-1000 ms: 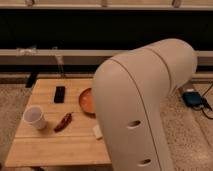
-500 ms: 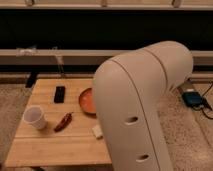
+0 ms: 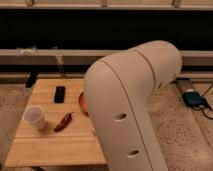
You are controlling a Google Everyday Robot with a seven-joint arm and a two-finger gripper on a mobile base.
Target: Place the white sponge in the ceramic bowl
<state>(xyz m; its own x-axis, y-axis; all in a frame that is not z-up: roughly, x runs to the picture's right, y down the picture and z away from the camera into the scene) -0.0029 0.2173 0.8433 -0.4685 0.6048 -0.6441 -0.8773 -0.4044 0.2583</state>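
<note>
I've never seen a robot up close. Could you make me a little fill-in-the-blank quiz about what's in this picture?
1. A white ____ stands near the left edge of the wooden table.
2. The robot's bulky arm hides most of the orange-red ceramic ____.
3. The slim device lying near the table's far edge is ____ in colour.
4. The gripper is ____ of view, so its jaws cannot be seen.
Missing words: cup; bowl; black; out.
</note>
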